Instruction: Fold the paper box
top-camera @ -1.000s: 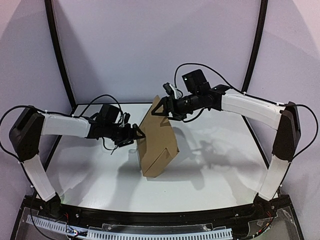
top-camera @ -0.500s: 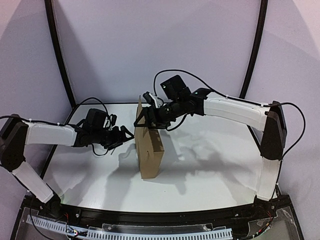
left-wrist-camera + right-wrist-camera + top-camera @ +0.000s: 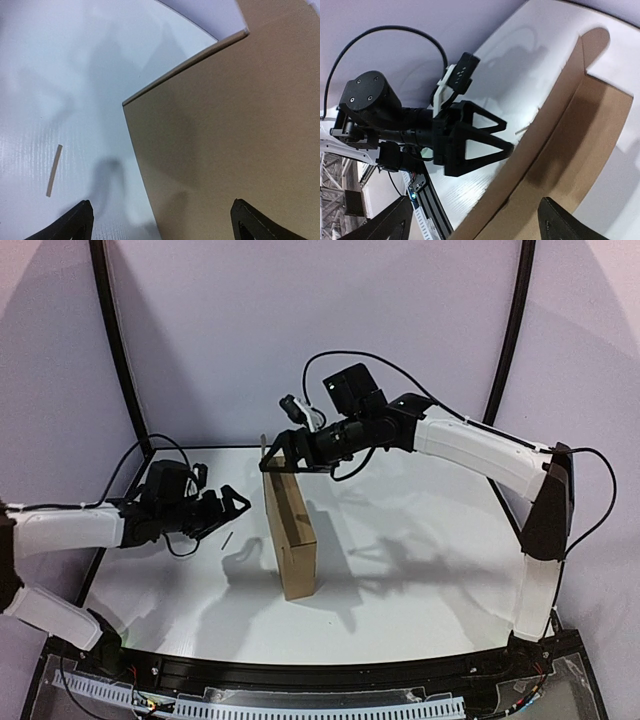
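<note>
Table point(image 3: 430, 580): white, unchanged.
Paper box point(image 3: 292, 535): at table centre, standing on narrow edge, nearly edge-on to top camera. A second ago it leaned with broad brown face showing.
Right gripper point(image 3: 270, 462): reached further left, now at box's top rear corner. Fingers spread wide, cardboard wall between them, not clamped.
Left gripper point(image 3: 240, 502): drawn back left, apart from box it touched earlier. Fingers spread, holding nothing.
Thin cardboard sliver point(image 3: 228, 540): flat on table between left gripper and box.

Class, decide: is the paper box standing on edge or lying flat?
Standing on edge: the paper box rises tall and narrow from the table.
</note>
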